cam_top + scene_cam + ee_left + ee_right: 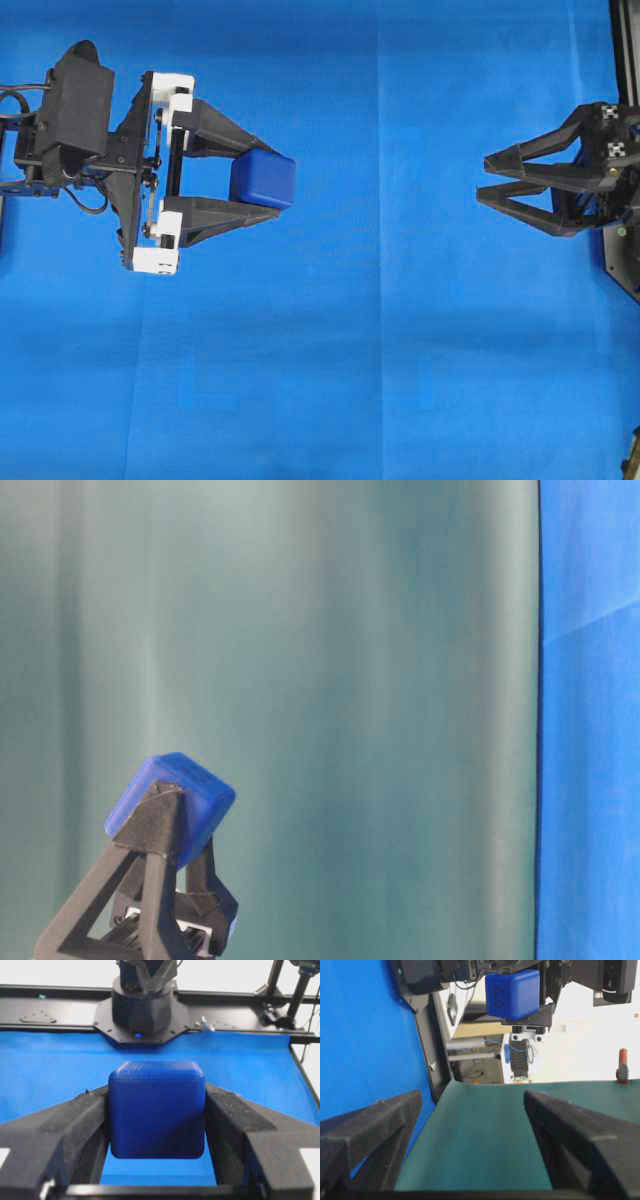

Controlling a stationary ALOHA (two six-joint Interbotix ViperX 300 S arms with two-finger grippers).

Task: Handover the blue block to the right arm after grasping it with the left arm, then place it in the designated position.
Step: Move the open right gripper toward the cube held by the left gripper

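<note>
Two grippers are facing each other: my left gripper is pinching the blue block aloft above the cloth, my right gripper is gaping empty, well apart. I'm wanting a level approach onto its free faces.

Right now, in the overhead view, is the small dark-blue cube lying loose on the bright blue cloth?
No: the blue cube sits clamped between the left gripper's black fingers.

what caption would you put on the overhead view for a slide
Left gripper holds the blue block above the blue cloth, facing the open, empty right gripper across a wide gap.
</note>
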